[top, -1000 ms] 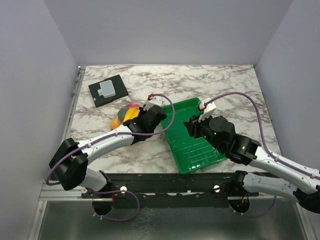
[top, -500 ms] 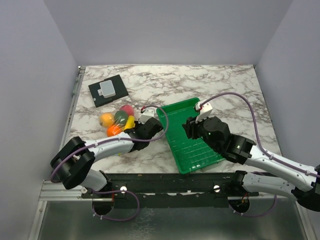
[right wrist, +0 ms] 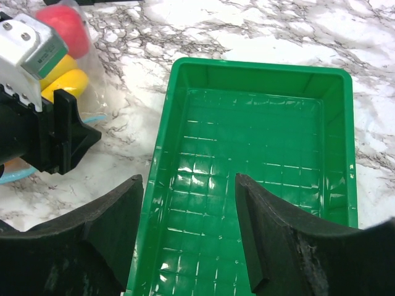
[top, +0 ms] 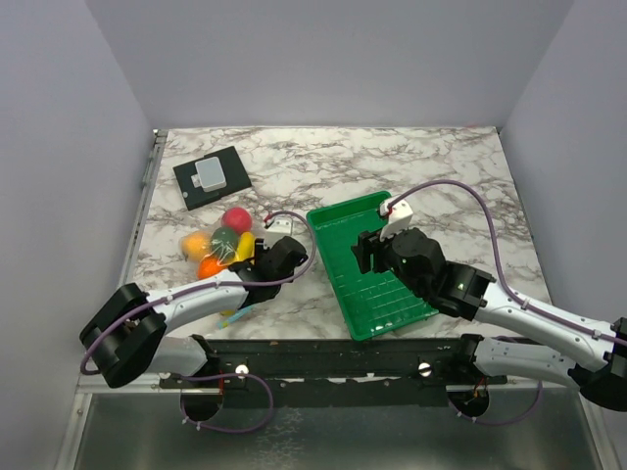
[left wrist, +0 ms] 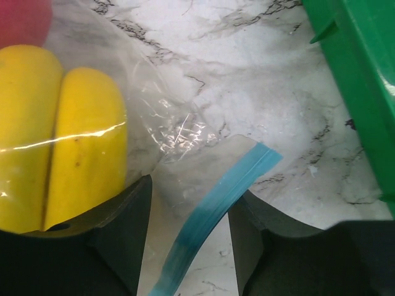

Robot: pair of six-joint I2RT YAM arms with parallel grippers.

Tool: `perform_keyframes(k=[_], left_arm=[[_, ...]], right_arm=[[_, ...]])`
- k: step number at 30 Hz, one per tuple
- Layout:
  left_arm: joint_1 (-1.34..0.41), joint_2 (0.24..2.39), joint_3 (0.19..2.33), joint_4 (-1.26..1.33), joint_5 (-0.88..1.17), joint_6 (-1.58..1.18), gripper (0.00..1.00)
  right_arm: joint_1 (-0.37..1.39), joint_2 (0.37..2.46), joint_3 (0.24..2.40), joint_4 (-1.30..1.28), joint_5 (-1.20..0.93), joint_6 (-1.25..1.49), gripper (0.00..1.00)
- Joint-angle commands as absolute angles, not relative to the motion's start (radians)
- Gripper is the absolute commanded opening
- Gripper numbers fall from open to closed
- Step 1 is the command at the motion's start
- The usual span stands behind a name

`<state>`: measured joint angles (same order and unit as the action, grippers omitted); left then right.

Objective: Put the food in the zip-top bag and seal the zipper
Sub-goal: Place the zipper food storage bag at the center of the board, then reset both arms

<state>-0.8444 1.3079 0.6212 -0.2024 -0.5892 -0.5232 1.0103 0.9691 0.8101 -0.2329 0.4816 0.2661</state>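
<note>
The zip-top bag point(top: 220, 247) lies on the marble left of centre with the food inside: a red apple point(top: 236, 218), yellow bananas point(left wrist: 62, 135), a round orange point(top: 196, 242) and other pieces. Its light blue zipper point(left wrist: 216, 197) runs between the jaws of my left gripper point(left wrist: 190, 209), which stands open with a gap on each side of the strip. In the top view the left gripper point(top: 266, 262) sits at the bag's right edge. My right gripper point(right wrist: 187, 185) hangs open over the green tray point(right wrist: 259, 154), holding nothing.
The green slatted tray point(top: 377, 274) lies right of the bag, tilted, near the front edge. A black square plate with a grey box point(top: 213, 176) sits at the back left. The black rail point(top: 323, 352) runs along the table's near edge.
My left gripper came down and back toward the near left and opened, letting go of the bag. The bag of fruit now rests on the table. The right gripper's jaws widened.
</note>
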Motion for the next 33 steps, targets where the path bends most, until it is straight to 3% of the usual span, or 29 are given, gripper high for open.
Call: perform_keyframes(k=[1,8,12,13,14,25,30,33], left_arm=[[-0.842,1.259,0.63,-0.185,-0.492,-0.538,0.55],[-0.844,1.223,0.666,-0.186,-0.373,-0.53,0.68],[-0.843,1.173,0.698,-0.204,-0.347,-0.504,0.86],[-0.843,1.163,0.715,-0.215,-0.339,-0.495,0.97],[-0.843,1.153,0.733,-0.227,-0.333,-0.485,0.99],[-0.842,1.162,0.979,-0.402,-0.337,-0.401,0.99],[-0.81,1.166,1.071,-0.47,-0.414,-0.377,0.99],[-0.724,1.168,1.101,-0.49,-0.34,-0.374,0.99]], right_arm=[[1.005,0.976,0.8,-0.228,0.493,0.288,0.68],[1.005,0.971,0.813,-0.249,0.494,0.28,0.71],[1.005,0.984,0.824,-0.256,0.514,0.262,0.76],[1.005,0.988,0.832,-0.261,0.52,0.259,0.77],[1.005,0.992,0.838,-0.265,0.527,0.253,0.78],[0.949,1.028,0.921,-0.296,0.524,0.22,0.89],[0.841,1.038,0.947,-0.314,0.4,0.245,0.9],[0.743,1.02,0.94,-0.305,0.271,0.284,0.91]])
